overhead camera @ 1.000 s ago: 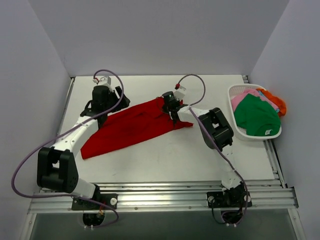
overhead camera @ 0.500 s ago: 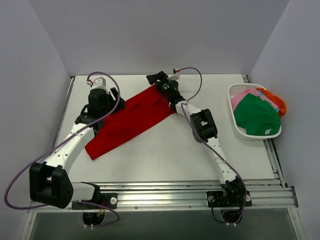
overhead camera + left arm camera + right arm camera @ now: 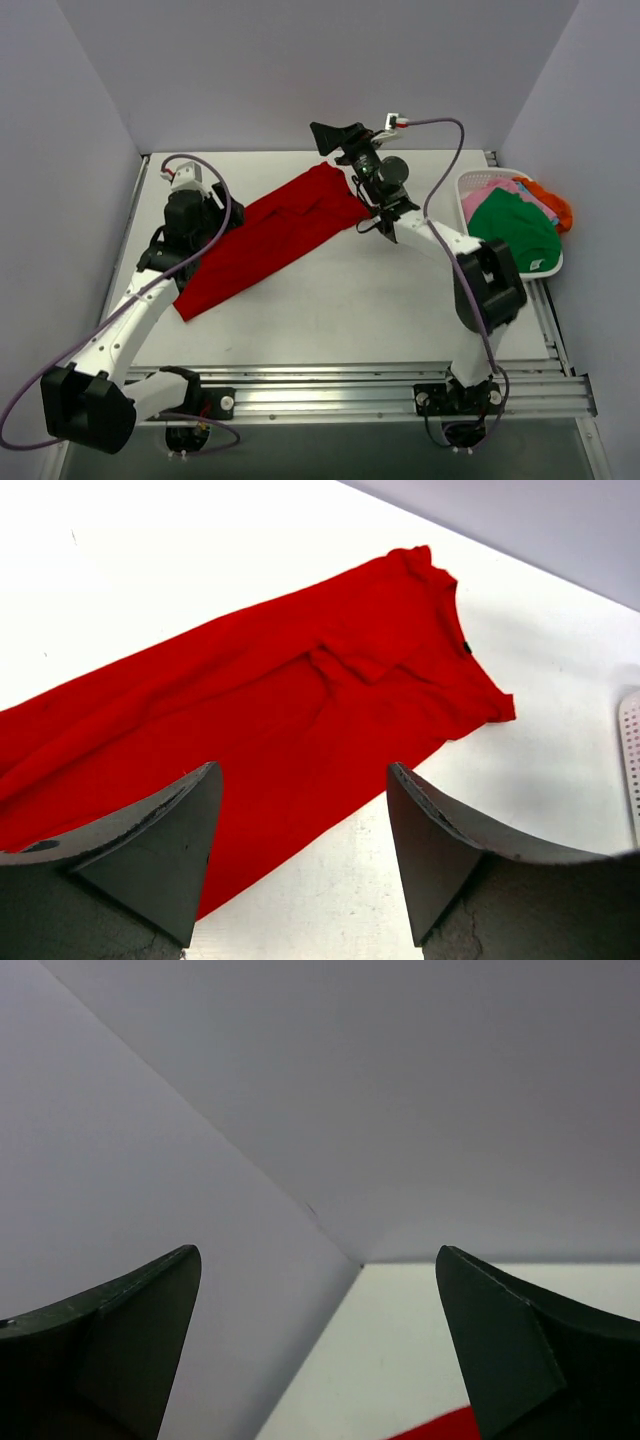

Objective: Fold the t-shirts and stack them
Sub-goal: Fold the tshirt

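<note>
Released within the last second, the red t-shirt (image 3: 265, 235) lies stretched diagonally across the bench (image 3: 350, 300), collar toward the far right. The right claw (image 3: 317, 1250) has swung up off it, jaws wide and empty. The left claw (image 3: 300, 780) hovers open over the shirt's left part. The green t-shirt (image 3: 515, 235), pink t-shirt (image 3: 485, 195) and orange t-shirt (image 3: 552, 200) sit in the white basket (image 3: 470, 248) at right.

No legible text, brand, number or sign anywhere, small dark tag (image 3: 466, 646) at the collar of the red t-shirt (image 3: 300, 710) too tiny to read, pale tag (image 3: 540, 264) on the green t-shirt (image 3: 510, 232) in the basket (image 3: 468, 186) equally unreadable
</note>
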